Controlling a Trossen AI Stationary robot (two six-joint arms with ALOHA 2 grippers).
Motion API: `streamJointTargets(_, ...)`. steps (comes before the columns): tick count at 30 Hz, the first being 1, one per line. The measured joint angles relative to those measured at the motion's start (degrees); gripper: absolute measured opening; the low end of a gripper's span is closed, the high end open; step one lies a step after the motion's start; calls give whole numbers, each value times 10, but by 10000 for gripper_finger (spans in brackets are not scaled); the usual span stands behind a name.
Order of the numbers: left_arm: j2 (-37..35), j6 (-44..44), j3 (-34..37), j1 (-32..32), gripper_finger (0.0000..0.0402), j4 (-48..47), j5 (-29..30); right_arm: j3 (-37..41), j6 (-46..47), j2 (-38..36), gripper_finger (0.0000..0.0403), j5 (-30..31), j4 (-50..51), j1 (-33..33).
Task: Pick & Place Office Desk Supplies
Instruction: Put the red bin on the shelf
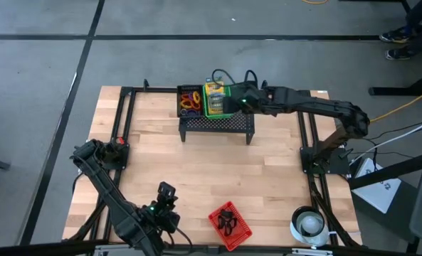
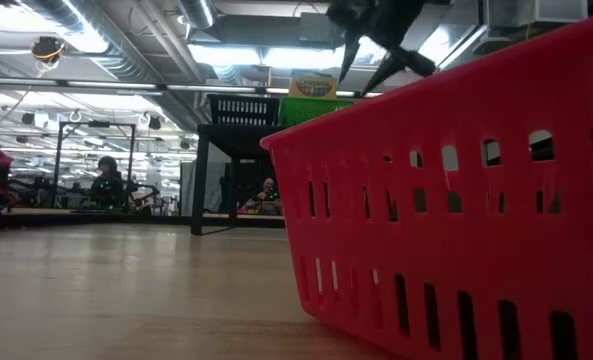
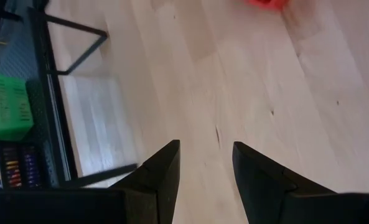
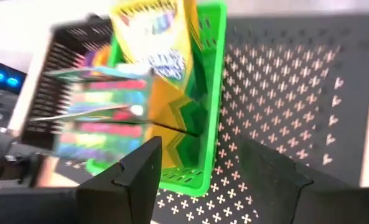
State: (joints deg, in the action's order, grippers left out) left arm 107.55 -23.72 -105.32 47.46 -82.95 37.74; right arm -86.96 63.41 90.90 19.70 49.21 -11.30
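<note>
Red basket (image 1: 230,225): sitting near the front edge of the worktop (image 1: 211,163), at about 5 o'clock from the worktop's centre; black-handled scissors are lying inside it. In the low view its red slotted wall (image 2: 456,220) is filling the right of the frame.

White roll (image 1: 310,223): resting at the front right corner, beside the basket at its 3 o'clock.

Left end effector (image 1: 167,192): hovering over bare wood at about 7 o'clock from centre, fingers (image 3: 162,177) standing apart, gripping nothing.

Black mesh stand (image 1: 216,122): standing at the far edge, at 12 o'clock. On its top a black bin is holding orange, purple and yellow rings (image 1: 190,100). Just beside it, at its 3 o'clock, a green basket (image 1: 215,107) is holding yellow-and-green crayon boxes (image 1: 213,91).

Right end effector (image 1: 232,99): reaching in from 2 o'clock, hanging at the green basket's right side over the stand. In the right wrist view its fingers (image 4: 140,171) are spread wide apart, holding nothing, with the crayon boxes (image 4: 153,68) and green basket (image 4: 206,118) just ahead of them.
</note>
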Motion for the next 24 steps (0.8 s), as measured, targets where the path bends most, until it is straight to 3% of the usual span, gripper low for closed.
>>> streamJointTargets(9, 0, -19, 0, 3, 143, 49, 32, 0, -94, -83, 210, 34, 1, 56)
streamJointTargets(13, 0, -34, 0, 21, 143, 97, 78, 0, -156, -96, 210, 42, 1, 121)
streamJointTargets(16, 0, -39, 0, 41, 143, 142, 81, 0, -202, -95, 210, 85, 0, 186)
streamJointTargets(20, 0, 15, 23, 63, 143, 238, 65, 0, -259, -86, 210, 169, -34, 275)
streamJointTargets(24, 1, 112, 60, 51, 143, 384, -31, -1, -347, -78, 210, 184, -141, 359)
